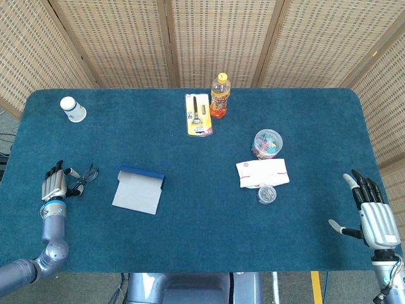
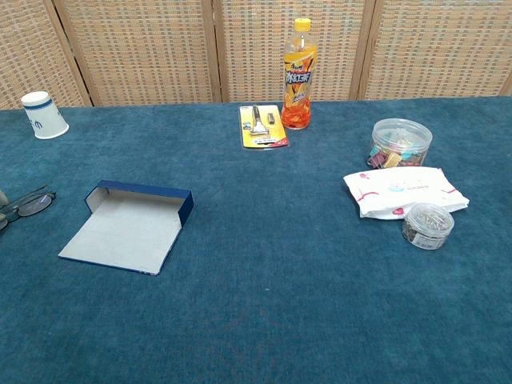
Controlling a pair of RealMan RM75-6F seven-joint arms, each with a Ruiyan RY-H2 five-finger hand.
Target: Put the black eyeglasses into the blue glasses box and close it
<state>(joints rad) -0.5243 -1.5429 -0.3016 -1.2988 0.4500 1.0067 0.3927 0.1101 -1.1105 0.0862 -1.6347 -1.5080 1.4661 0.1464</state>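
Blue-felt worktop point(image 1: 202, 240): your left hand point(image 1: 54, 183), fingers upright and spread, holds nothing beside the black eyeglasses point(image 1: 84, 178); your right hand point(image 1: 373, 212) hovers splayed, empty.

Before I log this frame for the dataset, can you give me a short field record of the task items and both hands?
eyeglasses: black eyeglasses on the cloth, left of the box
box: blue glasses box lying open, nothing inside
left hand: left hand right beside the eyeglasses, fingers apart, contact unclear
right hand: right hand at the table's right edge, fingers spread, holding nothing
task state: eyeglasses not yet in the box
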